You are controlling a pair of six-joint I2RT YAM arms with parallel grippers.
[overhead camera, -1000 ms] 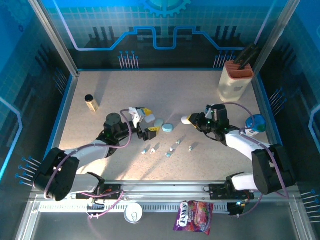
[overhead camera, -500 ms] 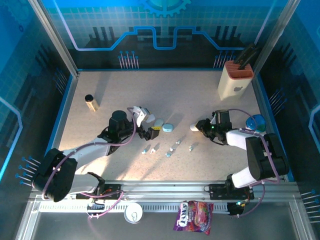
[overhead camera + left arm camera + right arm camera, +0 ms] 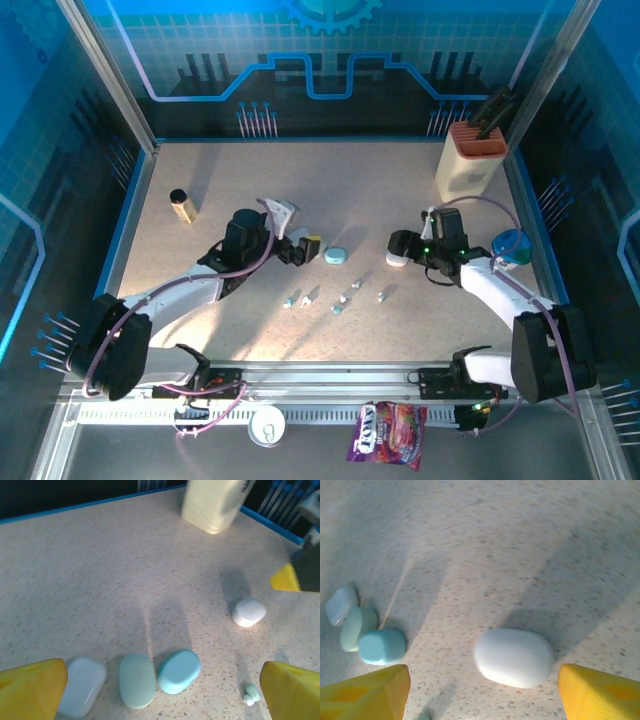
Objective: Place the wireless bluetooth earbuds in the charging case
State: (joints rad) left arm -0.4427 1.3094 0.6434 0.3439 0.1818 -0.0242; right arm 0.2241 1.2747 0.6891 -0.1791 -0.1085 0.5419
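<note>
Top view first: tiny white earbuds (image 3: 343, 297), some tipped in blue, lie loose in a ragged row just below centre frame. Over to the right wrist view, where the white charging case (image 3: 514, 657) lies flat and shut at lower centre, well apart from the rest. Along the bottom of the left wrist view sit three more shut cases: a pale white case (image 3: 82, 686), a pale green case (image 3: 137, 680) and, just beside it, a teal case (image 3: 179, 670), with one earbud (image 3: 251, 695) at lower right.

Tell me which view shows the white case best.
Right wrist: the white case lies large and whole, framed by the open right gripper. Left wrist shows it small and distant; top external, a tiny white patch at that gripper.
</note>
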